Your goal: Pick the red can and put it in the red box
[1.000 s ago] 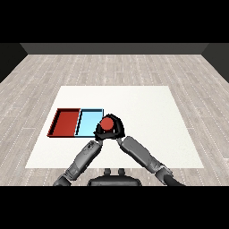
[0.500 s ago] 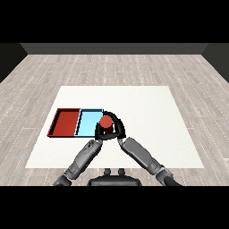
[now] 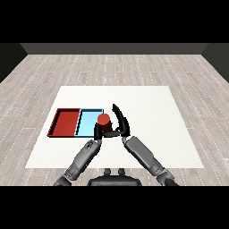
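Red can (image 3: pixel 103 121) stands upright just left of the frame's centre, at the right edge of the light blue tray (image 3: pixel 87 122), with the red tray (image 3: pixel 66 122) touching that tray's left side on the white worktop (image 3: pixel 156 116). The right robot hand (image 3: pixel 121 122) is released, its straight fingers rising beside the can's right side. The left robot hand (image 3: pixel 97 132) sits below the can, clenched round its base.

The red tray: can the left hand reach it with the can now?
Probably yes. The left hand, curled round the red can, is by the light blue tray; the red tray lies just beyond, nothing between.
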Robot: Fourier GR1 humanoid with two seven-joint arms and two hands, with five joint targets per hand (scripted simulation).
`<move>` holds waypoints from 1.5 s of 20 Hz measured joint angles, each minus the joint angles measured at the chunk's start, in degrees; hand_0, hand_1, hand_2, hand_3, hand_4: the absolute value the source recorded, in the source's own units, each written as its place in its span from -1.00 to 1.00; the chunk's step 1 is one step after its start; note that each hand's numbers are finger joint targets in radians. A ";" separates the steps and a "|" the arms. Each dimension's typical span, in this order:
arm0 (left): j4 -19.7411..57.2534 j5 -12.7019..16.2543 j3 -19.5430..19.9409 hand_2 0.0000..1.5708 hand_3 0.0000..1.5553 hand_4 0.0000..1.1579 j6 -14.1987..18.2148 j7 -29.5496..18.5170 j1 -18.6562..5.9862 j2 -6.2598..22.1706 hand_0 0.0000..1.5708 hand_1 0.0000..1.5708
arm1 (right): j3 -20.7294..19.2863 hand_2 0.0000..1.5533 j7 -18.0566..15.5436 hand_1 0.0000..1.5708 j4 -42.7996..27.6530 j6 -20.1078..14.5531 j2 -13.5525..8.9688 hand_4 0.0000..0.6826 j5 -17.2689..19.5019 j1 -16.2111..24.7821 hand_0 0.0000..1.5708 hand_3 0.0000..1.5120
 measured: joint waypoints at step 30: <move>18.90 -7.22 19.72 0.99 0.89 0.88 -7.91 6.10 -5.92 25.04 1.00 1.00 | -21.20 -1.00 -1.34 -1.00 -17.51 9.53 -17.71 -1.00 -2.67 26.66 -1.00 -1.00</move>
